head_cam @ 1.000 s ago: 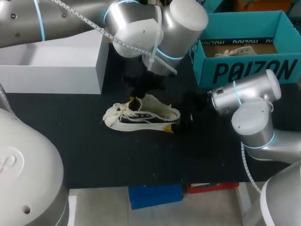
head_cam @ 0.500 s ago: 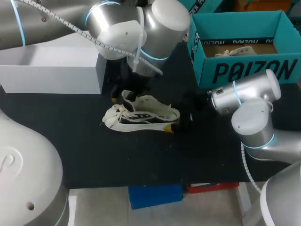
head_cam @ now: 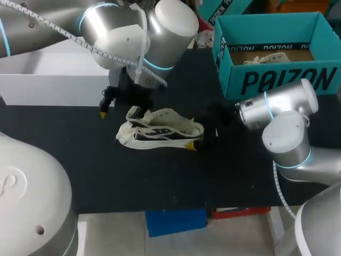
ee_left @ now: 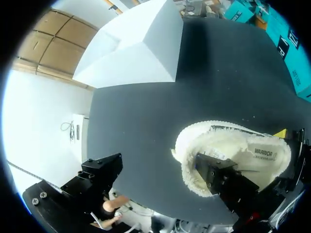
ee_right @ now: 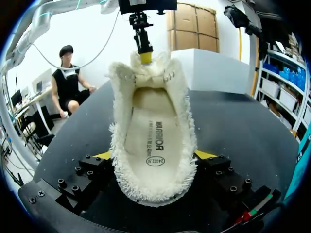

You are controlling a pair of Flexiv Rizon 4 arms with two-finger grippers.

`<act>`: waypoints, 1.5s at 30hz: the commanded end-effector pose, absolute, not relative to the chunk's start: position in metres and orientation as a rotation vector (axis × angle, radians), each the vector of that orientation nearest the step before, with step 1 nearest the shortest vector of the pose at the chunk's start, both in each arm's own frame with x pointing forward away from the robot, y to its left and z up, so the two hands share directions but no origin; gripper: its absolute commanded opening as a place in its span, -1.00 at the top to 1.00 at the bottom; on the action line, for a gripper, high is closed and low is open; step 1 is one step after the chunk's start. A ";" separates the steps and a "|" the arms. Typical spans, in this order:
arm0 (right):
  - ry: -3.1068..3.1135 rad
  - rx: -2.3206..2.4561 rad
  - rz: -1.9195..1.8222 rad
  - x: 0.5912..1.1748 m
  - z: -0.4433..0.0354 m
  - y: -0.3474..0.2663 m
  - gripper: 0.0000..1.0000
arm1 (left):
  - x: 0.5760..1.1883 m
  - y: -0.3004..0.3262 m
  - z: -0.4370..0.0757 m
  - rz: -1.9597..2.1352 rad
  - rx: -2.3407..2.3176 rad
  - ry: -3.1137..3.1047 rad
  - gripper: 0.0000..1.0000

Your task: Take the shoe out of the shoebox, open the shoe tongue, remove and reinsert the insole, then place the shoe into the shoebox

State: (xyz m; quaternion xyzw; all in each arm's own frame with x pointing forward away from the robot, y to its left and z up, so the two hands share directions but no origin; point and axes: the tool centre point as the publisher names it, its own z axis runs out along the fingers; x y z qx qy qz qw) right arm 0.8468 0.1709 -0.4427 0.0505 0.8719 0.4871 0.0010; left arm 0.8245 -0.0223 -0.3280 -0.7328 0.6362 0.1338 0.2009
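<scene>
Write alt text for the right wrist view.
A fuzzy cream shoe sits gripped at the heel by the right claw, its opening and insole facing the camera. Ahead, the left claw's fingertip touches the raised tongue, above a black table.

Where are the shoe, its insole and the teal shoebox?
shoe (head_cam: 160, 130), head view, its side.
insole (ee_right: 151, 141), right wrist view, its printed heel part.
teal shoebox (head_cam: 282, 80), head view, its front wall.

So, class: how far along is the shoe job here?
Done: the cream fleece shoe is out of the teal cardboard shoebox. In hand: right hand grips its heel; left hand hooks the tongue with one finger. Left: insole out and back, then reboxing.
</scene>
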 end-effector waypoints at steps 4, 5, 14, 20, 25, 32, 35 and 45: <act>2.737 0.161 1.527 0.847 -0.445 0.171 1.00 | 0.824 -0.030 -0.357 0.454 -1.984 1.719 -1.00; 2.737 0.161 1.527 0.847 -0.445 0.171 1.00 | 0.825 -0.030 -0.359 0.456 -1.985 1.719 -1.00; 2.737 0.161 1.527 0.847 -0.445 0.171 1.00 | 0.828 -0.027 -0.365 0.468 -1.975 1.709 -1.00; 2.737 0.161 1.527 0.847 -0.445 0.171 1.00 | 0.826 -0.028 -0.340 0.283 -2.004 1.818 -1.00; 2.737 0.161 1.527 0.847 -0.445 0.171 1.00 | 0.821 -0.035 -0.299 -0.070 -1.976 2.130 -1.00; 2.737 0.161 1.527 0.847 -0.445 0.171 1.00 | 0.817 -0.069 -0.274 -0.389 -1.723 2.625 0.38; 2.737 0.161 1.527 0.847 -0.445 0.171 1.00 | 0.818 -0.087 -0.273 -0.542 -1.521 2.919 1.00; 2.737 0.161 1.527 0.847 -0.445 0.171 1.00 | 0.808 -0.128 -0.274 -0.613 -1.135 3.000 1.00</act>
